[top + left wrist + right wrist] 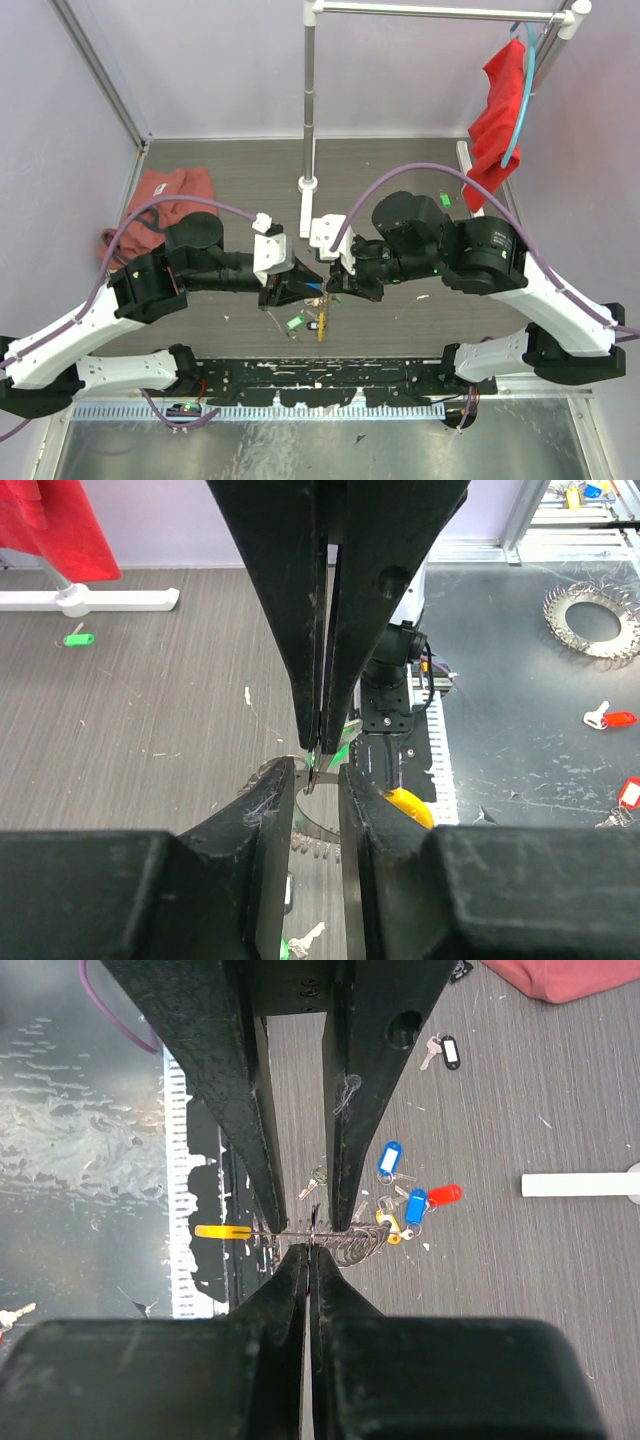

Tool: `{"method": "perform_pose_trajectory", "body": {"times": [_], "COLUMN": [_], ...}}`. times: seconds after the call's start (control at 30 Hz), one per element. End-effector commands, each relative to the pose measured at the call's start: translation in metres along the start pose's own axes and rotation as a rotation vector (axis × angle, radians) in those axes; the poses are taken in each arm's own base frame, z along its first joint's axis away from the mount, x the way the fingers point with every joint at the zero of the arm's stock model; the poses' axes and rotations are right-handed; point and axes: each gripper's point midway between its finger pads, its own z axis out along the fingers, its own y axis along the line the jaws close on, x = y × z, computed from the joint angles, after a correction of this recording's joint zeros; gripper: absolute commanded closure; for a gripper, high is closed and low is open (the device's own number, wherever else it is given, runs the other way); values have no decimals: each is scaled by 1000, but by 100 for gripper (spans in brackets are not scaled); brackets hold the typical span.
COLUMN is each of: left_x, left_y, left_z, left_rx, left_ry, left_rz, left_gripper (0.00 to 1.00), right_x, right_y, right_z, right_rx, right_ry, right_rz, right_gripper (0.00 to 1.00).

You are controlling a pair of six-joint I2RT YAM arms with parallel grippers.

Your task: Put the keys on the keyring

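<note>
Silvery keyring (350,1246), seen edge-on, sits where the two grippers meet, a yellow-tagged key on it jutting to one side. The right gripper (308,1252) is closed tight at the ring's wire; anything thin pinched there is hidden. The left gripper (318,780) stands partly apart astride the coil; contact cannot be told. Blue, red and gold-tagged keys (412,1203) lie on the table far below it; none of these is threaded.
</note>
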Motion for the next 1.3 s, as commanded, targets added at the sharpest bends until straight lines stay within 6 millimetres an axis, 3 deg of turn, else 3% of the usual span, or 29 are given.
{"method": "perform_pose_trajectory", "body": {"times": [0.0,0.5,0.7,0.77,0.97,1.27], "left_x": [-13,-16,-14,-14,-20,-28], "left_y": [-6,-6,-5,-4,8,15], "left_z": [-5,1,1,0,-7,-19], "left_rx": [22,41,34,27,-60,-144], "left_ry": [-23,-27,-22,-23,-58,-166], "left_rz": [9,6,10,13,15,-15], "left_gripper": [70,82,100,100,100,100], "right_x": [-22,-22,-21,-22,-31,-49], "right_y": [0,-1,-3,-5,-12,-42], "right_z": [-13,-8,-8,-10,-21,-62], "right_rx": [16,18,32,46,109,352], "right_ry": [-108,-117,-115,-125,-205,-514], "right_rz": [-27,-30,-29,-27,-4,181], "right_gripper": [99,99,99,99,75,61]}}
